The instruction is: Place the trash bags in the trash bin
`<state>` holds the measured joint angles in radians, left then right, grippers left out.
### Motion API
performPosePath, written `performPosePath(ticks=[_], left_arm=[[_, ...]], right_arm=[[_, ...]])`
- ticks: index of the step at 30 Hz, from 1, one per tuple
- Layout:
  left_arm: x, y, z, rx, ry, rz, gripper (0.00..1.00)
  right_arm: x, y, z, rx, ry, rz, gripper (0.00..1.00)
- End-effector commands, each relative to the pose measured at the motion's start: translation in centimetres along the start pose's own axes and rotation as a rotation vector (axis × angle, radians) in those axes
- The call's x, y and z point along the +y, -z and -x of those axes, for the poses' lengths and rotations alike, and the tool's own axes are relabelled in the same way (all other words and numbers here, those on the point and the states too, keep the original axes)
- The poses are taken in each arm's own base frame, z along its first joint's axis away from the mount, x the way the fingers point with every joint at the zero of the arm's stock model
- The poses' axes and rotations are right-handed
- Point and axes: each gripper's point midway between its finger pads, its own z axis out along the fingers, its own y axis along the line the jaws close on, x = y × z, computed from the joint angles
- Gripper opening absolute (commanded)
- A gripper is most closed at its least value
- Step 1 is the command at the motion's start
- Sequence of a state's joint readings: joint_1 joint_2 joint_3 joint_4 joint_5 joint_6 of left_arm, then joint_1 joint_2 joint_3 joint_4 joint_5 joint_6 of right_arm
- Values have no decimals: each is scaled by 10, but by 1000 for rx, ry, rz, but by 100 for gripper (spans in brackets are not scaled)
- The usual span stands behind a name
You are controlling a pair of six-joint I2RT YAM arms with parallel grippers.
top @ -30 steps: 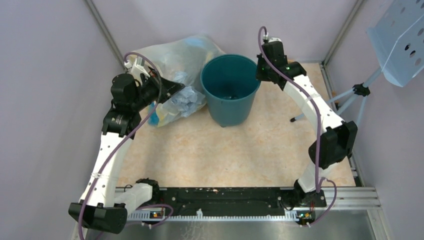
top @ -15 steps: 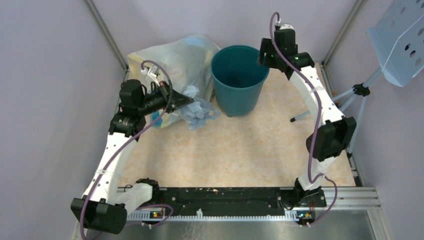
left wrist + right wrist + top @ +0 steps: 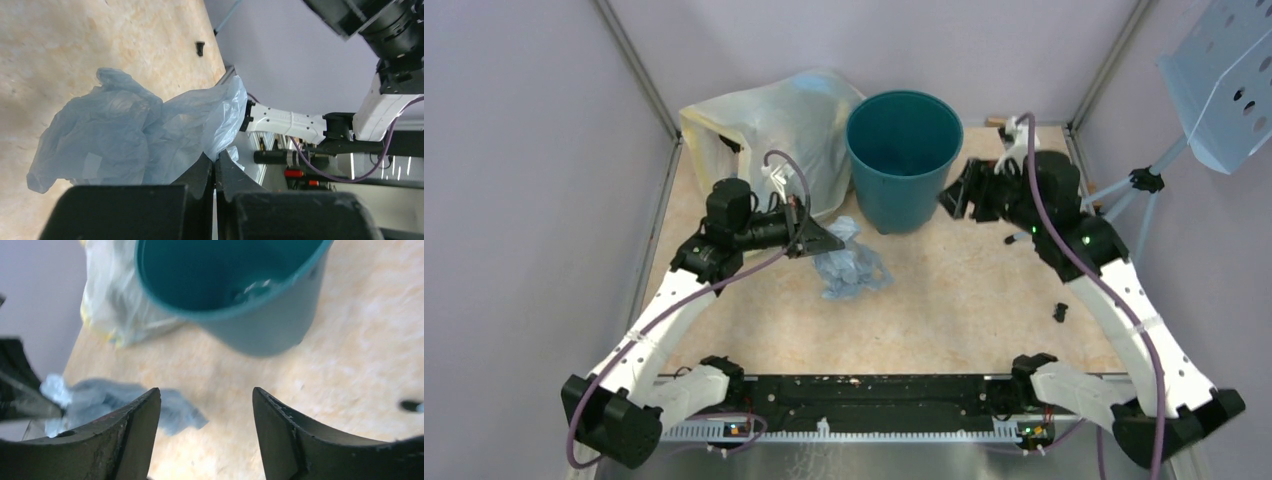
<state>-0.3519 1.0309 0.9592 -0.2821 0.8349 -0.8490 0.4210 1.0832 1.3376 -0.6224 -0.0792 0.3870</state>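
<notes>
Pinching a fold of the trash bag (image 3: 130,130) between fingers pressed tightly together, the left gripper (image 3: 215,162) is holding the thin pale-blue plastic by its upper edge. No gap is showing between the two black fingers in the left wrist view, only the film caught there. In the top view the left gripper (image 3: 839,243) is pointing toward the trash bin (image 3: 904,205), and the trash bag (image 3: 852,268) is trailing from its tip in a crumpled bunch that is hanging in the air above the table (image 3: 964,290), just in front of the bin's foot and outside it.

The right gripper (image 3: 205,392) is standing wide open, gripping nothing. The teal trash bin (image 3: 270,330) is sitting ahead of its fingers, not between them, with the blurred blue trash bag (image 3: 125,400) showing beyond the left finger. From above, the right gripper (image 3: 952,200) is hovering just beside the bin's right wall; it is not touching the bin.

A large yellowish bag (image 3: 769,125) is leaning behind, against the bin's left side.
</notes>
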Motion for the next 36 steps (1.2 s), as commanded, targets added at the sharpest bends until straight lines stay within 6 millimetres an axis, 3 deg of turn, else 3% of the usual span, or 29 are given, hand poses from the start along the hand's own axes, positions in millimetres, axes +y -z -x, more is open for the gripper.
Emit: performPosePath(ticks=[1,3,6,12,17,19,24,25,26,30,33,36], left_arm=[[-11,-24,-11,28,-66,-16,0],[-22,-36,-18,61,-75,-31,0],[-43,-50,-26,101,-64,-90,0],[-104,-53,-18,156,-71,-273,0],[-143,-45,-9,179,-128,-382,0],[-155,-42,-6,195,-157,-408,0],[-167,-42,-6,276,-155,-424,0],[-167,-43,-6,284,-155,-427,0],[-167,-43,-6,284,-160,-426,0],[-148,-53,3,219,-194,-312,0],[-93,-58,14,154,-209,-14,0],[-21,-41,24,94,-220,339,0]], right_arm=[[14,19,-69,96,-129,144,64],[16,27,-100,131,-180,195,62],[21,38,-128,142,-173,269,64],[35,56,-140,108,-16,437,73],[24,43,-152,175,12,380,73],[23,38,-152,195,24,374,65],[28,31,-141,198,38,379,24],[28,30,-139,195,40,375,12],[27,29,-137,194,40,367,2],[19,26,-136,206,35,303,0],[-16,25,-143,221,18,99,0],[-72,37,-140,186,-6,-234,0]])
